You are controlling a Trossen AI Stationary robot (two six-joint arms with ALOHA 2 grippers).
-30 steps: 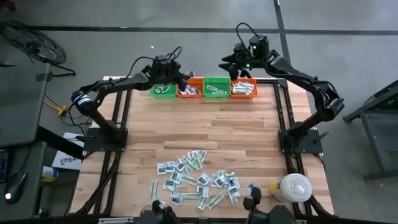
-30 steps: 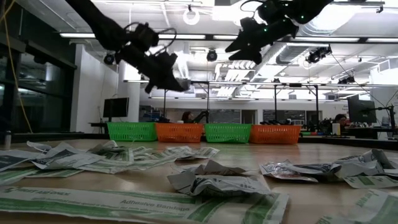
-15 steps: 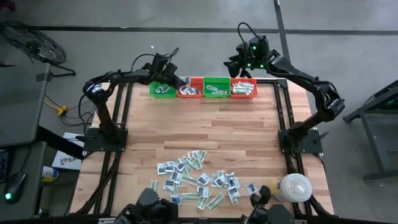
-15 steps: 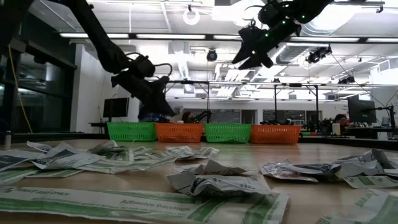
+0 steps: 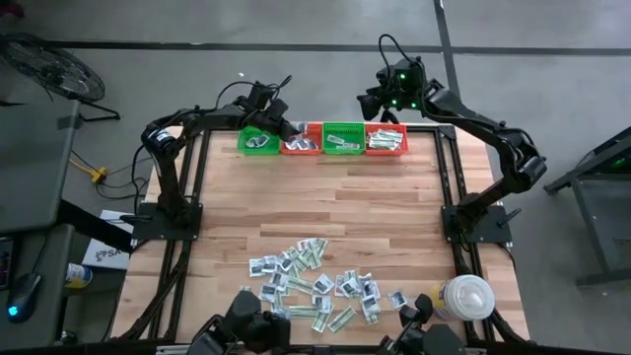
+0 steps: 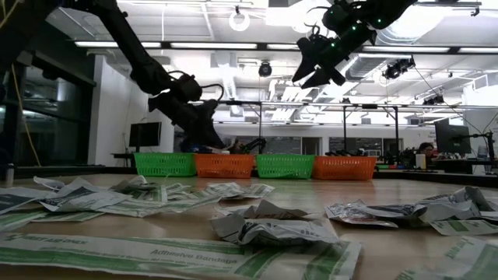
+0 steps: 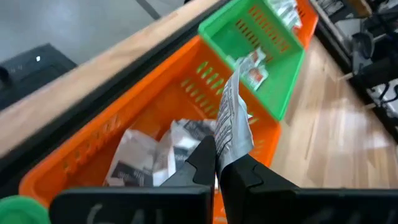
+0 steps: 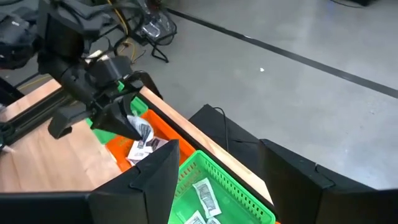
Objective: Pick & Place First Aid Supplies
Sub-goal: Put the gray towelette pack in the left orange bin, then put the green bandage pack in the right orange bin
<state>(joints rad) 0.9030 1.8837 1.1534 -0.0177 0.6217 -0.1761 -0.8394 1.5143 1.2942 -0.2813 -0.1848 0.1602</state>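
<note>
At the far edge of the wooden surface (image 5: 315, 197) stands a row of four small baskets: a green basket (image 5: 256, 143), an orange basket (image 5: 301, 144), a second green basket (image 5: 343, 138) and a second orange basket (image 5: 386, 141), each with a few packets inside. Over the first orange basket hangs the left gripper (image 5: 289, 131), its fingers (image 7: 205, 158) pressed together on a white packet with dark print (image 7: 234, 121), which stands up from between them above the packets already lying in that basket. From the right wrist view the same packet (image 8: 142, 132) shows dangling from the left gripper's tip just above the orange basket's rim. The right gripper (image 5: 380, 99) hovers higher, above and behind the row near the second green basket, with its fingers (image 8: 155, 177) spread wide and nothing between them. Most of the first aid supplies (image 5: 314, 284) remain in a loose heap near the front edge of the surface, white squares with dark marks mixed with narrow pale-green strips, some overlapping. In the low view these packets (image 6: 264, 225) fill the foreground, crumpled and flat, with the baskets lined up far behind. A big white round lidded container (image 5: 463, 296) sits at the front right corner, just beside the heap.
</note>
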